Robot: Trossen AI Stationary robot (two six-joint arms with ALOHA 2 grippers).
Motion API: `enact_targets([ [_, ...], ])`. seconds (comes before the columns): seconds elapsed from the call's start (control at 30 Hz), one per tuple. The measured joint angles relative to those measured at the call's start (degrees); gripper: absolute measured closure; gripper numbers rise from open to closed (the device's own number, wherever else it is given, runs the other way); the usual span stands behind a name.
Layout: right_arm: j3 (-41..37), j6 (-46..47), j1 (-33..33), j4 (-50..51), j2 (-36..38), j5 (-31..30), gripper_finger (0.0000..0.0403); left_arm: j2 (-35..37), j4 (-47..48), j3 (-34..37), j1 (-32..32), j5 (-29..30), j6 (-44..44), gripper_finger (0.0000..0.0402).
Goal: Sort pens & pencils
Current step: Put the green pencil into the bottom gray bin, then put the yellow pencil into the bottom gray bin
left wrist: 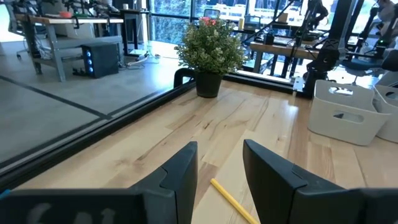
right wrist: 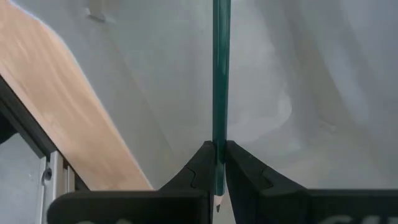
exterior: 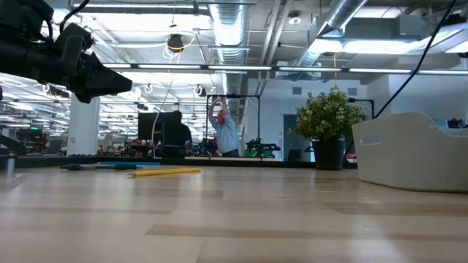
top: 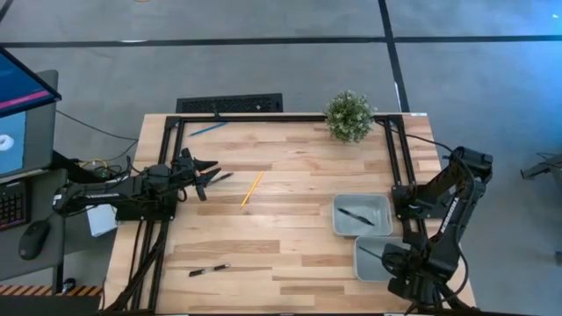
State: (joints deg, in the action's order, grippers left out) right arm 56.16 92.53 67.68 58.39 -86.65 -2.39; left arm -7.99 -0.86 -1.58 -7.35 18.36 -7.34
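My left gripper [top: 209, 176] hovers open above the table's left part. Just beyond it lies the yellow pencil [top: 252, 188], which the left wrist view shows ahead between the fingers [left wrist: 233, 200]. A blue pencil [top: 208, 129] lies at the far left edge. One black pen [top: 208, 269] lies near the front edge and another [top: 356, 214] in the farther grey bin [top: 383, 201]. My right gripper [right wrist: 217, 163] is over the nearer grey bin [top: 362, 263], shut on a thin dark green pencil [right wrist: 221, 74]. My right gripper pinches the dark green pencil between its two fingers close to the pointed end [right wrist: 218, 200], which pokes out behind the fingertips. The shaft [right wrist: 221, 134] runs straight on from the fingers, over the inside of the grey bin. I cannot tell whether its far end rests on the bin.
A potted plant [top: 349, 116] stands at the far edge, right of centre. A black frame rail [top: 263, 117] runs along the far side, with uprights at left and right. A monitor and keyboard sit off the table's left. A person stands far off in the room [exterior: 223, 128].
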Motion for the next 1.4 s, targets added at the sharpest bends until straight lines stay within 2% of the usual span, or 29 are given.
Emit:
enact_targets([
  [0.33,-4.2,-0.2,-0.3,-6.8,0.0,2.6,0.0351,0.0,0.0,0.0,0.0,0.0,0.0,0.0283],
  [0.6,-4.3,-2.6,-0.3,-7.1,0.0,2.5,0.0348,0.0,0.0,0.0,0.0,0.0,0.0,0.0283],
  [0.97,-4.3,-2.6,-0.4,-7.0,0.1,2.6,0.0284,0.0,0.0,0.0,0.0,0.0,0.0,0.0283],
  [1.17,-1.9,-3.0,-0.4,-4.2,1.8,2.6,0.0269,0.0,0.0,0.0,0.0,0.0,0.0,0.0283],
  [1.4,0.9,-3.5,-2.3,3.3,6.8,2.6,0.0270,0.0,0.0,0.0,0.0,0.0,0.0,0.0283],
])
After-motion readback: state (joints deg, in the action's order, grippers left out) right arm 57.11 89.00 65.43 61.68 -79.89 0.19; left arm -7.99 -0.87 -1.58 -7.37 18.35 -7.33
